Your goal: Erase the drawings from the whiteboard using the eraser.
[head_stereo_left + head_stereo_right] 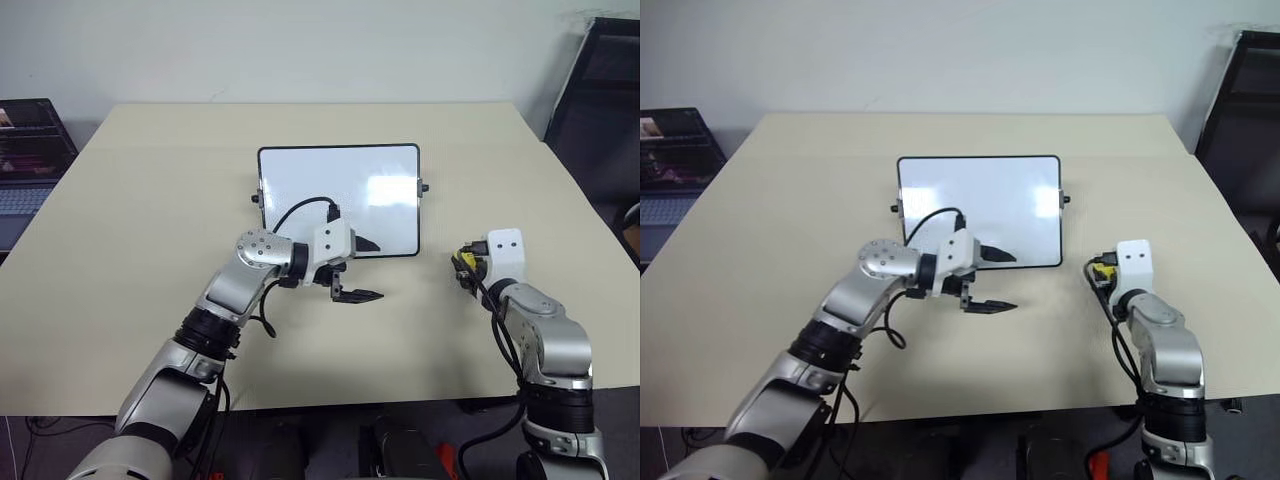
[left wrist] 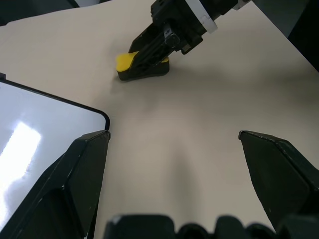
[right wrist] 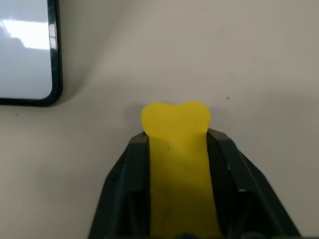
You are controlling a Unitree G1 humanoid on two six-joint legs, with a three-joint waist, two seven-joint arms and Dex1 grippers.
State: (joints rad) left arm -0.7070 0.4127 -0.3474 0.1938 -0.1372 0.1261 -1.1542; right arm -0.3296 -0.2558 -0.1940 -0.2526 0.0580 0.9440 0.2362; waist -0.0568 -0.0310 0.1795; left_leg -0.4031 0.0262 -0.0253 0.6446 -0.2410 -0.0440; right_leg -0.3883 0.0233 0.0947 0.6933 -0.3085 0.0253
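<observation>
Right gripper (image 3: 177, 149), two black fingers: closed narrowly on the small yellow eraser block with dark underside (image 3: 175, 149), one finger against each long side, the eraser's rounded yellow end projecting past the fingertips; in the left wrist view the dark underside lies at table level on the beige tabletop (image 1: 150, 220), though contact cannot be confirmed. The eraser sits off the board, near its lower right corner, at about 4 o'clock from the board's centre in the head view; its long axis runs along the fingers, toward 12 o'clock. Right arm: forearm rising from the near table edge at 5 o'clock, white wrist housing tilted slightly downward. Left gripper (image 1: 362, 270), two black fingers: spread wide, holding nothing, one finger over the board's lower edge, the other over bare table just in front of it. Left arm: reaches in from 7 o'clock, wrist bent so the fingers point toward 3 o'clock, in the direction of the eraser. Small rectangular glossy whiteboard with thin black frame, rounded corners and black side knobs (image 1: 330, 180): propped up at table centre, long axis from 9 to 3 o'clock, surface showing bright glare; drawings cannot be made out on it.
</observation>
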